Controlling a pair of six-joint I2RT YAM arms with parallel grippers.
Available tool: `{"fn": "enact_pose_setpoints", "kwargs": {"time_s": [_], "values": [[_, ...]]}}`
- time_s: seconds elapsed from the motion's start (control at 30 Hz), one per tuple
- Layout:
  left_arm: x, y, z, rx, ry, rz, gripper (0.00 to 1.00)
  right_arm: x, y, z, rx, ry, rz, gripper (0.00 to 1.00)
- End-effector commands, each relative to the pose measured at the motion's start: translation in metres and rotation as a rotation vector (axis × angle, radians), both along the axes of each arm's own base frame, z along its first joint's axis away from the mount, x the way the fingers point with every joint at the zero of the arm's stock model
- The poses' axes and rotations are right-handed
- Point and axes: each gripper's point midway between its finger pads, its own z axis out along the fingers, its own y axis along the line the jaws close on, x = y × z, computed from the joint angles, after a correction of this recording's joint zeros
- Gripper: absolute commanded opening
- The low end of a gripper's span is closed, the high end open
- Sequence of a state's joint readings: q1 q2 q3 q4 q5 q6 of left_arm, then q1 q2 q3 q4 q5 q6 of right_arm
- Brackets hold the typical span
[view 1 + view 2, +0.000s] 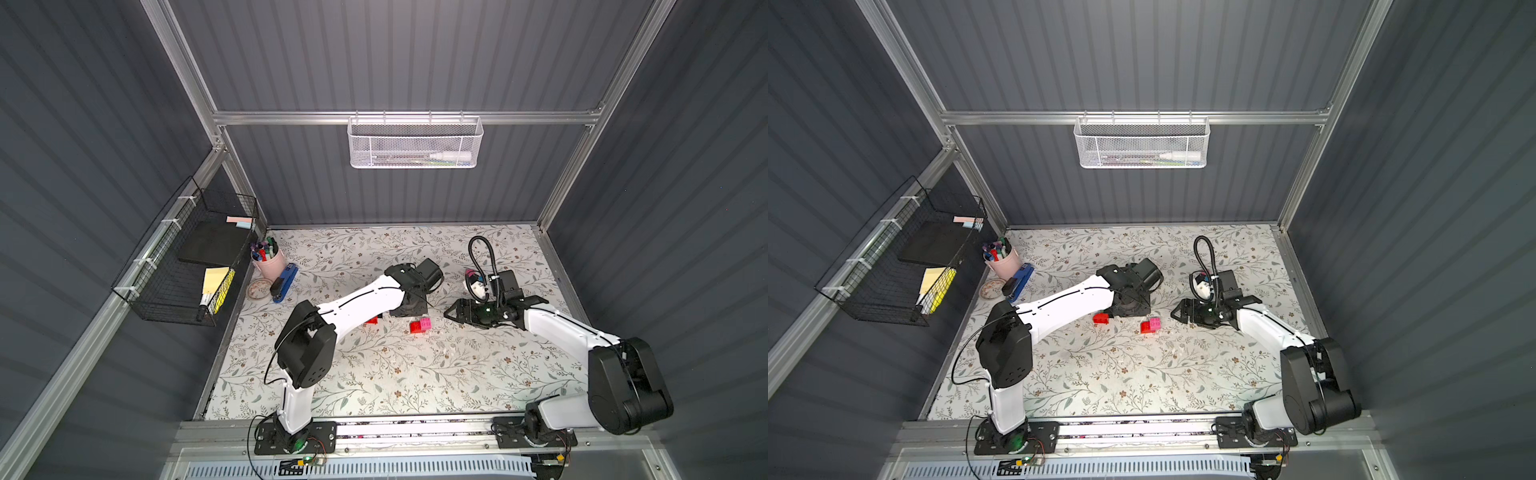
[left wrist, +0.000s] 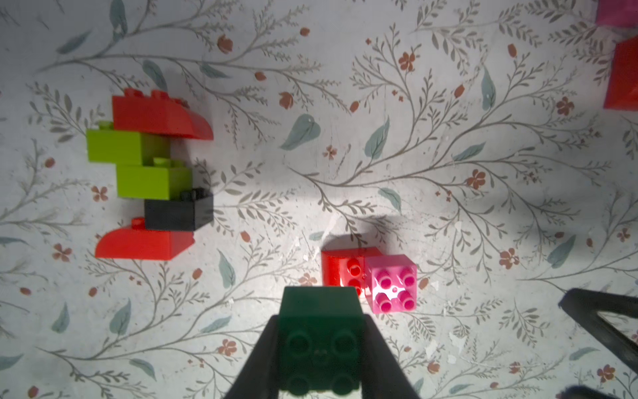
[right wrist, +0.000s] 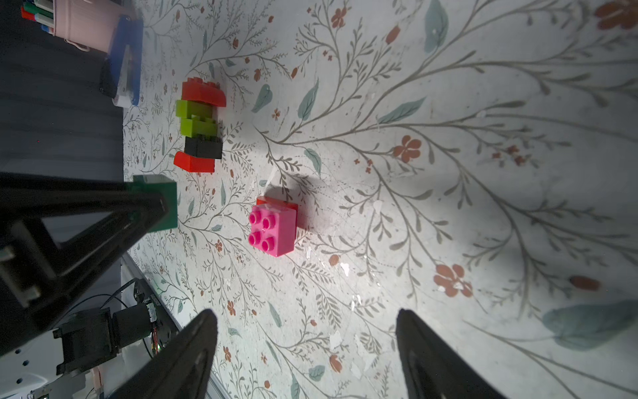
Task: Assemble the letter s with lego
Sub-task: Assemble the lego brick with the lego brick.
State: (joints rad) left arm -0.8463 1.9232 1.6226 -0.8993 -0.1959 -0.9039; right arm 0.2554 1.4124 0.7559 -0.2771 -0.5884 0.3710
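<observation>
My left gripper [image 2: 321, 321] is shut on a dark green lego brick [image 2: 321, 345] and holds it well above the table; the right wrist view shows the same brick [image 3: 162, 203]. To its left lies a joined row of red, lime green, black and red bricks [image 2: 152, 172] [image 3: 200, 127], mostly hidden under the left arm in both top views [image 1: 372, 320] [image 1: 1101, 318]. A pink brick on a red one [image 2: 390, 283] [image 1: 420, 324] sits close beside the held brick. My right gripper [image 3: 307, 312] [image 1: 451, 311] hovers open and empty to the right of that pair.
A pink marker cup [image 1: 268, 259], blue stapler [image 1: 286, 280] and small dish [image 1: 258, 289] stand at the table's left edge. More red [image 2: 623, 76] and pink [image 2: 618, 12] bricks are cut off by the left wrist view's edge. Wire baskets [image 1: 187, 257] [image 1: 415, 141] hang on the walls.
</observation>
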Motion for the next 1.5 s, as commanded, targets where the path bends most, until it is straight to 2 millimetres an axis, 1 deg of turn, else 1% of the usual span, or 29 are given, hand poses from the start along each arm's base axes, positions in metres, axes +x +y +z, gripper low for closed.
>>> {"fn": "enact_pose_setpoints", "kwargs": {"time_s": [0.0,0.13,0.27,0.33,0.43,0.67,0.77,0.93,1.27,1.47], "values": [[-0.010,-0.001,-0.001,0.002,-0.001,0.080,0.22,-0.002,-0.001,0.001,0.023,0.002,-0.013,0.83],[-0.015,-0.007,-0.007,0.050,0.000,0.095,0.22,-0.003,-0.006,-0.001,0.038,0.006,-0.026,0.83],[-0.021,-0.020,-0.016,0.069,0.014,0.067,0.22,-0.006,-0.010,-0.004,0.051,0.007,-0.027,0.83],[-0.020,-0.022,-0.020,0.077,0.022,0.069,0.22,-0.006,-0.012,-0.005,0.054,0.009,-0.030,0.83],[-0.017,-0.027,-0.021,0.078,0.017,0.063,0.22,-0.007,-0.014,-0.005,0.067,0.009,-0.035,0.83],[-0.016,-0.029,-0.032,0.091,0.027,0.069,0.23,-0.007,-0.018,-0.007,0.082,0.019,-0.046,0.83],[-0.013,-0.029,-0.033,0.100,0.017,0.067,0.23,-0.006,-0.019,-0.007,0.084,0.017,-0.048,0.83],[-0.010,-0.038,-0.034,0.069,0.017,0.058,0.23,-0.007,-0.019,-0.008,0.087,0.024,-0.047,0.83],[-0.012,-0.040,-0.043,0.069,0.034,0.057,0.23,-0.008,-0.020,-0.009,0.085,0.031,-0.051,0.83],[-0.017,-0.035,-0.053,0.084,0.059,0.064,0.23,-0.010,-0.021,-0.010,0.083,0.037,-0.050,0.83]]}}
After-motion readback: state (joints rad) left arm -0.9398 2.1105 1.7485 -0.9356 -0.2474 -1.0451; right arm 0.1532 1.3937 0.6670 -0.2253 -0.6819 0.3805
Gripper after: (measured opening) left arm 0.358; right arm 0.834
